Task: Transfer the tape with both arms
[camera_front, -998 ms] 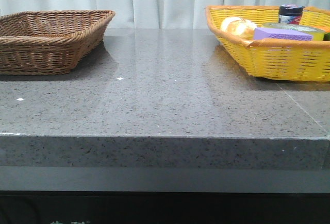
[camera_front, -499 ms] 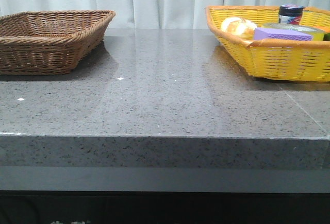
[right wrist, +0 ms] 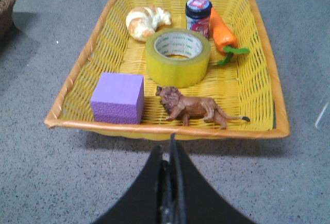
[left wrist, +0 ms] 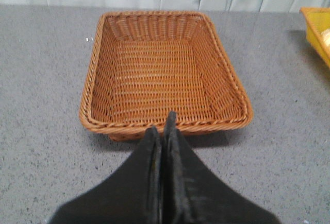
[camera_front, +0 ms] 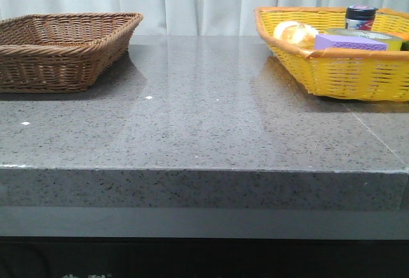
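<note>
While unmoved, tape (right wrist: 178,56) in basket (right wrist: 72,112)

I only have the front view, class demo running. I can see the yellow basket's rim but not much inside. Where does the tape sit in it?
Observer: The tape lies flat mid-basket, between the purple block and the carrot.
Operator: Anything close in front of it?
Observer: A toy lion, lying just nearer the right hand.
Operator: Are the hands open?
Observer: Both shut; the left hand faces the brown basket, which holds nothing.
</note>
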`<act>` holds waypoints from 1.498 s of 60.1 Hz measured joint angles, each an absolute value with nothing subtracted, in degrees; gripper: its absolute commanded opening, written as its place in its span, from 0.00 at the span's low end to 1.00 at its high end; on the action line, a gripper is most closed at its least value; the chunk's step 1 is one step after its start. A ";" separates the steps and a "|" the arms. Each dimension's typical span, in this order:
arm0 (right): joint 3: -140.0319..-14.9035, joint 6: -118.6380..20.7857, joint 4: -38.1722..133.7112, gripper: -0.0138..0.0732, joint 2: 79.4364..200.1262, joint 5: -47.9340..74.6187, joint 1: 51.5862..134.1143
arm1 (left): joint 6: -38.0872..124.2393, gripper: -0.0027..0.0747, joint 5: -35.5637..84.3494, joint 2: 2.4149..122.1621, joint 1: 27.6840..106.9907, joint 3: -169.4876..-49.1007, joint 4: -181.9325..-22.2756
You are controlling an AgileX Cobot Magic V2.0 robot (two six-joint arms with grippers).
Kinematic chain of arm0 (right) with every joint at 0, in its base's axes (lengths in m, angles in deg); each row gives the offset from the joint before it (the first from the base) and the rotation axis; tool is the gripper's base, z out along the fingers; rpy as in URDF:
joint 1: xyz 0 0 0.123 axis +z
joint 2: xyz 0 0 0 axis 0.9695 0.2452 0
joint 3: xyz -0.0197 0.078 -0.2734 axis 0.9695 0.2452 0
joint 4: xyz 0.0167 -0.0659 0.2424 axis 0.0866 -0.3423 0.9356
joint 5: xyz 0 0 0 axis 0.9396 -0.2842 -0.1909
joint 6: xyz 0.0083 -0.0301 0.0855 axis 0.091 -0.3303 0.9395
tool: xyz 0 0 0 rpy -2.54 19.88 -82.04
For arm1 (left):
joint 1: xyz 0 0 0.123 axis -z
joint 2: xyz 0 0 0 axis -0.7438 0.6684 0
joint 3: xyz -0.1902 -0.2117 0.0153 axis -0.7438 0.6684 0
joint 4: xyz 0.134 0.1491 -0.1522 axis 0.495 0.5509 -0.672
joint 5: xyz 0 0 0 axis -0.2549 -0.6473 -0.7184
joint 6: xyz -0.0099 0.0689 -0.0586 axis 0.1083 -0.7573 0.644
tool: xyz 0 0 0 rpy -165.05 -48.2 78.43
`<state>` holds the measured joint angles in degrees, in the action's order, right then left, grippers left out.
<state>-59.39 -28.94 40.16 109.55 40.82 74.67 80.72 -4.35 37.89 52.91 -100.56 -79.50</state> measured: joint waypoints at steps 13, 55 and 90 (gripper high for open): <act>-59.39 -29.03 39.85 0.18 111.47 42.78 74.67 | 80.72 0.04 -4.59 40.28 52.91 -100.12 -79.24; -65.66 -27.91 39.60 0.75 121.54 44.02 74.67 | 67.03 0.74 -3.11 40.41 58.04 -100.07 -94.79; -99.76 -26.21 39.60 0.75 160.40 57.57 69.89 | 64.63 0.74 -5.69 47.66 80.37 -100.07 -98.40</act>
